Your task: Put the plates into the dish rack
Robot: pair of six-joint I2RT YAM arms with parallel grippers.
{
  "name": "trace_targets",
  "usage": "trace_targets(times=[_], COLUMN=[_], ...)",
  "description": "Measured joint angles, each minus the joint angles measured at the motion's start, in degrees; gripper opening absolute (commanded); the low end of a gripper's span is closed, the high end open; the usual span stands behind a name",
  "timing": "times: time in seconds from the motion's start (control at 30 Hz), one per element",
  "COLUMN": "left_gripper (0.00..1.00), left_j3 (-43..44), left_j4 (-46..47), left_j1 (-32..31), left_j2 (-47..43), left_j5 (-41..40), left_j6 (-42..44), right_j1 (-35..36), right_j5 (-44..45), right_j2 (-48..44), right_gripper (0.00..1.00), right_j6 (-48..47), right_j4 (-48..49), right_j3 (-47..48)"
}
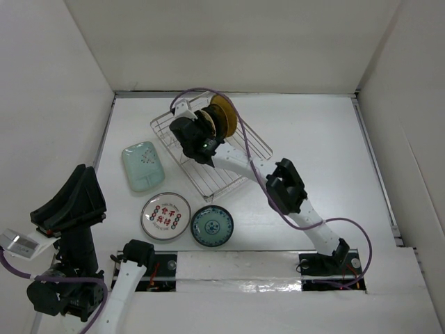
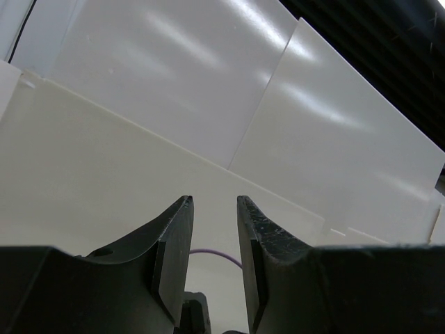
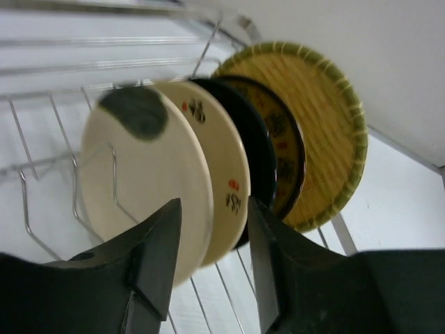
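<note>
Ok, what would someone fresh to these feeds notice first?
First, the row of plates standing on edge in the dish rack toward the back of the table, with the right gripper close up to them, jaws parted. Next, three dishes lying flat in front of the rack: a pale green dish, a white plate with red characters and a teal patterned plate. The left gripper sits near left, facing bare walls.

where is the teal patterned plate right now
In the top external view, the teal patterned plate lies flat on the table, just right of the white plate with red characters, on the near side of the dish rack.
</note>
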Motion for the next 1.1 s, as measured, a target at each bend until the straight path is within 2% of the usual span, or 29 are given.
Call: trace_targets(times=[0.13,0.2,0.27,0.3,0.33,0.37,0.47,0.53,0.57,0.67,0.7,0.73,0.83,0.93,1.1], left_gripper=[0.29,0.29,0.29,0.29,0.29,0.29,0.29,0.29,0.29,0.29,0.29,0.29,0.29,0.29,0.29], left_j3=[0.00,0.00,0.00,0.00,-0.02,-0.04,-0.39,-0.63,-0.68,-0.72,-0.72,-0.72,-0.72,-0.72,-0.72], left_j4=[0.04,0.07,0.07,0.09,0.11,0.22,0.31,0.33,0.33,0.35,0.37,0.37,0.37,0.37,0.39], left_j1=[0.00,0.00,0.00,0.00,0.00,0.00,0.00,0.00,0.00,0.00,0.00,0.00,0.00,0.00,0.00], left_j2=[0.00,0.00,0.00,-0.02,-0.02,-0.02,-0.07,-0.07,-0.07,-0.07,-0.07,-0.07,-0.07,-0.07,-0.07], left_j5=[0.02,0.04,0.04,0.02,0.09,0.17,0.42,0.61,0.76,1.18,1.36,1.55,1.95,2.14,2.19], left_j6=[0.00,0.00,0.00,0.00,0.00,0.00,-0.09,-0.13,-0.15,-0.46,-0.61,-0.70,-1.01,-1.07,-1.09], right_j1=[0.04,0.04,0.15,0.26,0.44,0.70,1.25,1.95,2.38,4.66,5.49,6.36,8.09,8.17,8.20], right_j5=[-3.21,-6.03,-9.35,-10.99,-12.66,-14.56,-21.42,-26.21,-27.74,-31.93,-33.07,-34.95,-39.78,-43.41,-47.71], right_j2=[-6.80,-13.05,-22.67,-28.41,-34.58,-41.24,-58.71,-67.14,-69.77,-70.51,-68.91,-67.60,-66.14,-64.76,-58.07], right_gripper=[0.62,0.59,0.44,0.13,0.02,0.00,0.00,0.00,0.04,0.39,0.54,0.58,0.61,0.61,0.52], right_j6=[3.30,5.03,6.88,8.07,9.27,11.37,18.25,23.63,26.69,35.52,38.47,41.18,47.47,52.35,56.61], right_j4=[0.39,0.66,3.63,4.35,5.99,7.80,13.07,17.00,18.71,19.96,19.76,19.61,18.12,19.65,26.08], right_j3=[-12.26,-19.43,-29.05,-34.07,-39.15,-44.35,-57.53,-66.60,-70.99,-82.55,-86.14,-89.83,-98.03,-100.50,-100.35])
